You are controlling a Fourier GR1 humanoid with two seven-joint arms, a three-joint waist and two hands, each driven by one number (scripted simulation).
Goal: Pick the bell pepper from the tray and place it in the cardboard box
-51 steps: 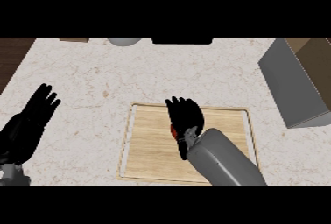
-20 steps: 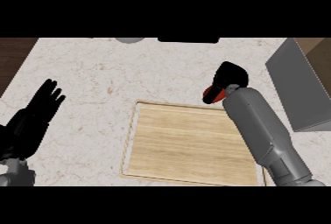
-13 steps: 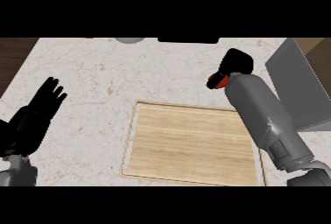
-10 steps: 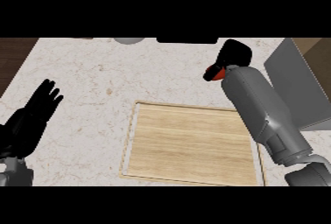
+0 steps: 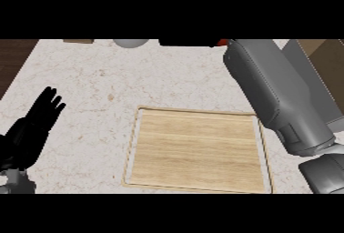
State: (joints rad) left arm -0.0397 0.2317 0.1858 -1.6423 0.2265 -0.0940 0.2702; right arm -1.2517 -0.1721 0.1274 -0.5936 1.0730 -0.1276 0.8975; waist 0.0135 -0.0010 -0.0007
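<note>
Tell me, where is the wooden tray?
The wooden tray lies flat on the counter, low in the head view, between the left hand and the right forearm.

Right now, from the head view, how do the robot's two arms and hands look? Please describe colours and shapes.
The right forearm is a thick grey casing with smooth, rounded edges and a faint panel outline near its lower end; a second grey segment follows below. Its hand does not show. The left hand is entirely black, with slender fingers, and a small piece of grey arm shows beneath it. No cables or markings are visible.

one tray (image 5: 199, 150), one hand (image 5: 32, 130), one box (image 5: 324, 59)
</note>
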